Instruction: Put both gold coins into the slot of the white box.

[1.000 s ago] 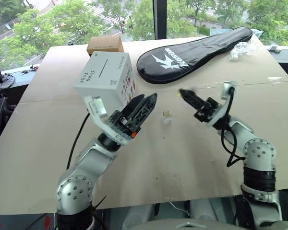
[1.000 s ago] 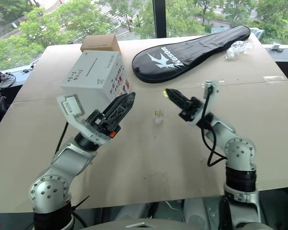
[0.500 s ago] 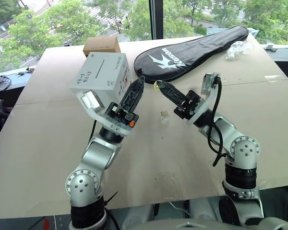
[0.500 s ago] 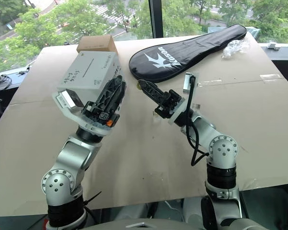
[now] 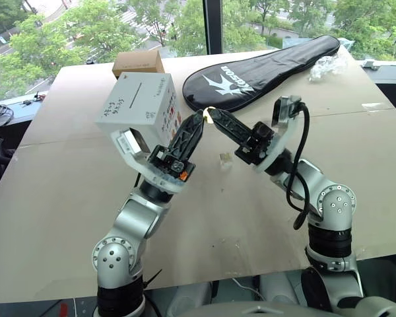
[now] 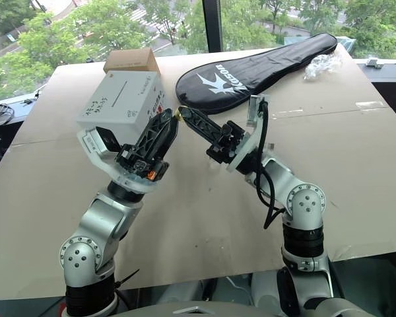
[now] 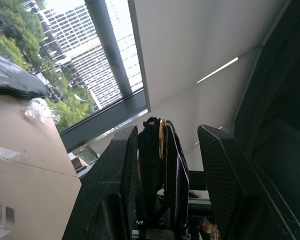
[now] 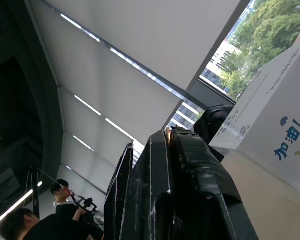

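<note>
Two robot tools are raised above a tan tabletop point(image 5: 86, 165), tips meeting in the air. A gold coin point(image 5: 210, 110) is pinched edge-on at the tip of the right tool point(image 5: 212, 112), whose fingers are pressed together on it. The left tool point(image 5: 197, 119) is partly spread, and in the left wrist view its fingers flank the right tool's tip and the coin. The white box point(image 5: 142, 105), slot point(image 5: 142, 92) on top, stands just behind the left tool. A second coin point(image 5: 226, 157), in clear casing, lies on the tabletop beneath the tools. A black racket cover point(image 5: 264, 63) lies further back.
</note>
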You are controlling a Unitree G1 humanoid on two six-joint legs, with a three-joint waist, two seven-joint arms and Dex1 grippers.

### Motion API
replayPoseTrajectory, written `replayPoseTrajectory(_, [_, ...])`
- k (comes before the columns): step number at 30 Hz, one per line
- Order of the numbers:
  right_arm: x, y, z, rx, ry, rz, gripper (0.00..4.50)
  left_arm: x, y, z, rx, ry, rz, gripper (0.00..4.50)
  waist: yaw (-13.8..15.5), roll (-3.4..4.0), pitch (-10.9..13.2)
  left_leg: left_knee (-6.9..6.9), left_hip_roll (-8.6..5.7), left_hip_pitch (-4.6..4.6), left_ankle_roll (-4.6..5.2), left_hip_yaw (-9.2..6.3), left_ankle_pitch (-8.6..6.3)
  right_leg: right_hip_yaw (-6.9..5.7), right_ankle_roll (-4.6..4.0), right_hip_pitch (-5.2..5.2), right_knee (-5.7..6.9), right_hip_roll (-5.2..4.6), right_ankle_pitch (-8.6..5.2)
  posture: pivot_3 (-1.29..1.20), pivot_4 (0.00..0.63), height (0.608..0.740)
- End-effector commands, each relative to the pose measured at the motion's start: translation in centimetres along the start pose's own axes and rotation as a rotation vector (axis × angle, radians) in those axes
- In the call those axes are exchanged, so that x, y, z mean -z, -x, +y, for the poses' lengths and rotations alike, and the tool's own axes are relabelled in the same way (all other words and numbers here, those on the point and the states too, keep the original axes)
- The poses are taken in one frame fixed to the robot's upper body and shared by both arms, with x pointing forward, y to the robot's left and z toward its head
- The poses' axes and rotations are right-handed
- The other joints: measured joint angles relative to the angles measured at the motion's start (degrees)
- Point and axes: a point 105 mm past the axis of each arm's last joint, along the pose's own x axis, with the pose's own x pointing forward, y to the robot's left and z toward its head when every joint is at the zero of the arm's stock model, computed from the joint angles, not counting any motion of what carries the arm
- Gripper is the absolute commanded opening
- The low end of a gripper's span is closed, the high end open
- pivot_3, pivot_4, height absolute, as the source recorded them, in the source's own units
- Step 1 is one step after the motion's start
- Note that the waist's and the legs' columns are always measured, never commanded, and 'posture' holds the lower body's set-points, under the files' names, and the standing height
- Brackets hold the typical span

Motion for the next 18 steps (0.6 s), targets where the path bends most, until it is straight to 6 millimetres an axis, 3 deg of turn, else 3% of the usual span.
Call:
replayPoseTrajectory(1, [-0.2,-0.39,2.33,-0.096,0.023,0.0,0.0,0.28,-0.3,-1.29,0.067,0.012,0.017,0.68,0.0,0.0,0.0,0.0,0.0,0.0,0.0,0.0,0.0,0.0,0.0,0.0,0.0,0.0,0.0,0.0,0.15,0.74])
replayPoseTrajectory(3, [-0.16,-0.39,2.42,-0.1,0.023,0.004,0.0,0.34,-0.33,-1.32,0.072,0.015,0.022,0.07,0.0,0.0,0.0,0.0,0.0,-0.01,0.0,0.0,0.0,0.0,0.0,-0.01,0.0,0.0,0.0,0.0,0.15,0.74])
replayPoseTrajectory(13, [0.4,-0.44,2.71,-0.112,0.029,0.036,0.0,0.68,-0.29,-1.5,0.084,0.026,0.044,0.07,0.0,0.0,0.0,-0.03,0.01,-0.04,0.0,0.04,0.0,0.04,0.0,-0.07,-0.01,0.01,0.0,0.0,0.15,0.74])
replayPoseTrajectory(16, [0.35,-0.43,2.75,-0.11,0.05,0.032,0.98,0.65,-0.27,-1.47,0.079,0.023,0.041,0.0,0.0,0.0,0.0,-0.03,0.01,-0.05,0.0,0.05,0.0,0.05,0.0,-0.09,0.0,0.01,0.0,0.0,0.15,0.74])
replayPoseTrajectory(18, [0.03,-0.43,2.53,-0.09,0.059,0.005,2.01,0.45,-0.24,-1.35,0.069,0.011,0.032,0.0,0.0,0.0,0.0,-0.04,0.03,-0.05,0.0,0.06,0.0,0.06,0.0,-0.09,-0.01,0.03,0.0,0.0,0.15,0.74])
